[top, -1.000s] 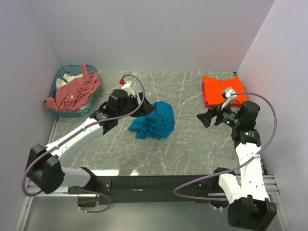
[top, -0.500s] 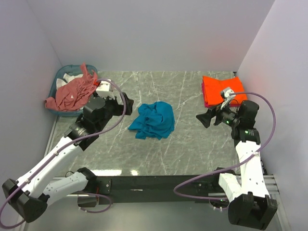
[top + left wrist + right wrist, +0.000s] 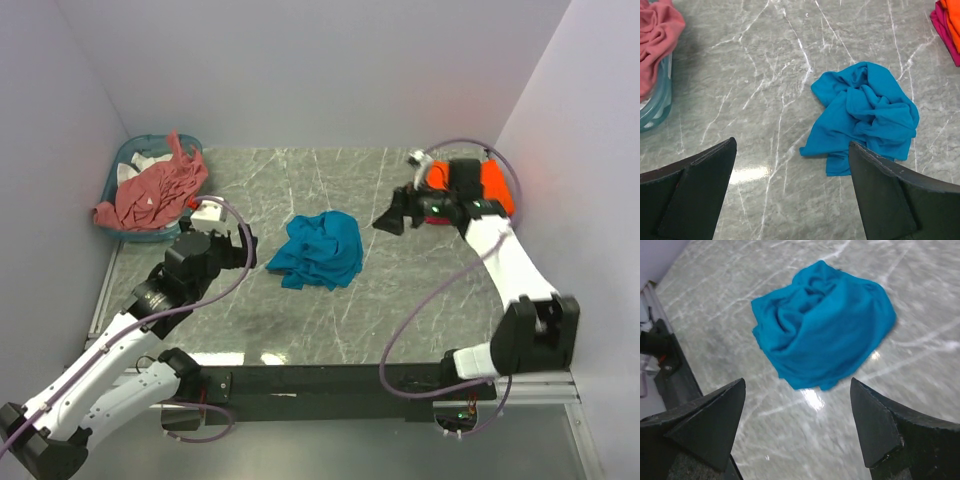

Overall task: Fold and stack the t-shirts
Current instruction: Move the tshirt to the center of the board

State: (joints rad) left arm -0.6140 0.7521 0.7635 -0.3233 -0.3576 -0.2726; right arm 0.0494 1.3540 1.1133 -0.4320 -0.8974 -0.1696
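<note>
1. Well, just let go of the blue shirt point(image 3: 322, 250) w/ the left claw point(image 3: 243, 252) and backed off toward the basket side. Wide open now, holding nothing.
2. Swung the right claw point(image 3: 388, 220) over from the orange shirt point(image 3: 495, 188) toward the blue one. Wide too, empty, pointing at it, not touching.
3. Left the blue shirt in a crumpled heap, mid table point(image 3: 400, 300), btw both claws. Not folded at all.
4. Prob. means a fresh grab next, one claw each side, to spread it flat. Only a guess.
5. Can see the pink shirt point(image 3: 155, 190) stuffed in the basket point(image 3: 150, 236), far left corner, hanging over the rim. Also a white thing point(image 3: 128, 170) under it, can't tell what.
6. Looks folded flat, that orange shirt, far right, on top of a dark pink thing point(image 3: 941, 25). So maybe two done, at least three to go.
</note>
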